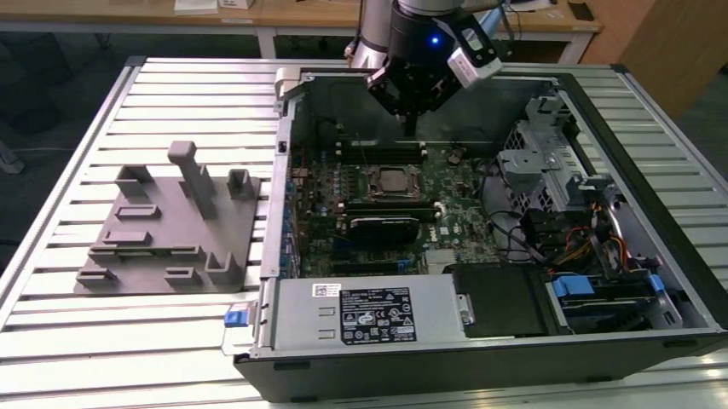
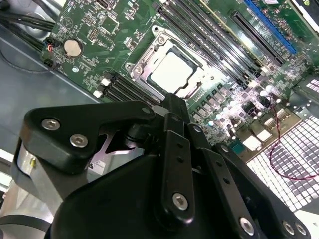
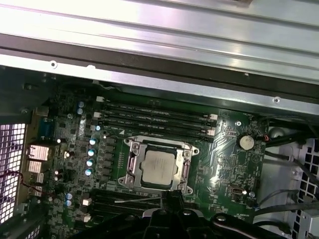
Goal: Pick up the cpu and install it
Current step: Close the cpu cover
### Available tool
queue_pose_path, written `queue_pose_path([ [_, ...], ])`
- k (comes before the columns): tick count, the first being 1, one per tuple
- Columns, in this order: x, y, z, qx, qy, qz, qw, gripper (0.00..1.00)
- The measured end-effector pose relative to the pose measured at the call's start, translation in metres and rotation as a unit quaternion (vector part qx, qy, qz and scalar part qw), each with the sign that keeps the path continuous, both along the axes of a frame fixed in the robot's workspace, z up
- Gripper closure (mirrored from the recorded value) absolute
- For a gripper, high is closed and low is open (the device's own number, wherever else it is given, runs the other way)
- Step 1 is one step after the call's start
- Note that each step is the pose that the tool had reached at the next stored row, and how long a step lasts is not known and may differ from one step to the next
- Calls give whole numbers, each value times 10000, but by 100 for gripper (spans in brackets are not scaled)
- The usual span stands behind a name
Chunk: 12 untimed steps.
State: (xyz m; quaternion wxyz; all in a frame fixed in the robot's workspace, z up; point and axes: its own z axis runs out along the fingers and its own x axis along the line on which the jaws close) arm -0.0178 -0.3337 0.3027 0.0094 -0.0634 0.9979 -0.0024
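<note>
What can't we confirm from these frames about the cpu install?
- Whether the cpu sits flat: its underside is hidden by its own metal top, in both wrist views.
- Socket frame near corner: covered by the gripper in the second wrist view.
- Whether the frame is clamped: too small in the exterior view.

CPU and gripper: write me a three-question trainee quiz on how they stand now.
1. True or false: the cpu lies in the socket frame on the motherboard.
2. In the exterior view the gripper hangs: A over the open case, clear of the motherboard; B outside the case; C pressed on the cpu.
3. Fill in: the grey fixture stands on the exterior view's ____ of the case.
Key: 1 true; 2 A; 3 left.
</note>
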Motion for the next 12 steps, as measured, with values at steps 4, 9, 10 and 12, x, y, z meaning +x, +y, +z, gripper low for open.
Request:
queue_pose_path([
  [4,0,0,-15,0,0,0,10000,89],
  [9,0,0,-28,-1,0,0,10000,89],
  [10,0,0,-31,0,0,0,10000,89],
  [12,0,0,-34,-1,1,0,10000,89],
])
